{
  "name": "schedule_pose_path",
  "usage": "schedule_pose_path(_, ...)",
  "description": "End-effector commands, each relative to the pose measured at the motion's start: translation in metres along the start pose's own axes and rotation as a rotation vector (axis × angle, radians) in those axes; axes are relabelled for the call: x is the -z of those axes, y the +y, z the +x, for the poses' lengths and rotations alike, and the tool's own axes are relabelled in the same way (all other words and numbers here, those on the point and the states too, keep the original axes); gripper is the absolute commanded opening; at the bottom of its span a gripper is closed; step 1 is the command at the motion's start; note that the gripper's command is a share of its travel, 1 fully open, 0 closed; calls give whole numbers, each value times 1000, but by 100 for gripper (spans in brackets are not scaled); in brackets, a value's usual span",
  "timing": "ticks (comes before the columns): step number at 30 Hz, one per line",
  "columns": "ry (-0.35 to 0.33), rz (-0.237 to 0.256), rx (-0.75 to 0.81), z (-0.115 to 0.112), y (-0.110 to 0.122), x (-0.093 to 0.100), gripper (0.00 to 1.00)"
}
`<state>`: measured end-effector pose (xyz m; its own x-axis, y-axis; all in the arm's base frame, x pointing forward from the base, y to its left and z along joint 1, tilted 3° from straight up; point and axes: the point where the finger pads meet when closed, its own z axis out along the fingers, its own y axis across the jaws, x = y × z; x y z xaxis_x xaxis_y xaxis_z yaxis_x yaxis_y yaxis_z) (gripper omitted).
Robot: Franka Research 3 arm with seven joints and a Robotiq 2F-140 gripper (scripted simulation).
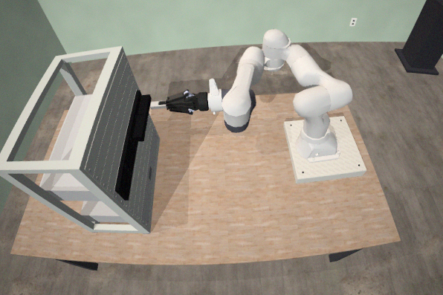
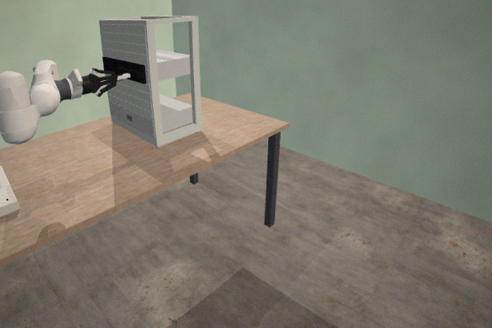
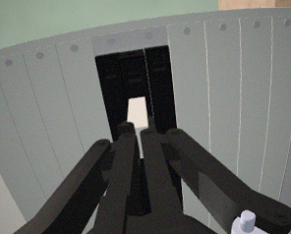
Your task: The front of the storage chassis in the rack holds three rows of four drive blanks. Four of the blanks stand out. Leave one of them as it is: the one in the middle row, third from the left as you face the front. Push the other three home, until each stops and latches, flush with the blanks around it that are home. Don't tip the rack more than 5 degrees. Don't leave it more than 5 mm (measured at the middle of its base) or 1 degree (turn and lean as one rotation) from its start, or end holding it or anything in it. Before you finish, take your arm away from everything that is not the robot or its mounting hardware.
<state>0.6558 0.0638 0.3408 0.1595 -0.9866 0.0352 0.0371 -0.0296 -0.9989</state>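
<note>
The white-framed rack (image 1: 78, 137) stands at the left end of the table, its grey slatted front facing my arm. The black storage chassis front (image 1: 134, 137) is a dark band across that front; it also shows in the exterior view (image 2: 124, 70) and in the wrist view (image 3: 136, 87). Some blanks at its far end (image 1: 144, 114) stand out from the rest; I cannot tell the single blanks apart. My gripper (image 1: 155, 103) is shut on a pale bar and level. The bar's tip is at the face of a blank near the far end (image 2: 126, 76).
The arm's white base plate (image 1: 324, 149) sits at the right of the table. A grey panel with a small handle (image 1: 150, 172) lies under the chassis. Two white shelves (image 2: 173, 59) show through the rack's open side. A black stand (image 1: 425, 36) is on the floor far right.
</note>
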Motion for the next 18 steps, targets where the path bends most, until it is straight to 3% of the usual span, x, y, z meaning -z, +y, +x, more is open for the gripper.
schedule_pose_path(1,1,0,-2,-1,1,-1,0)
schedule_pose_path(18,1,0,-2,-2,2,-2,0)
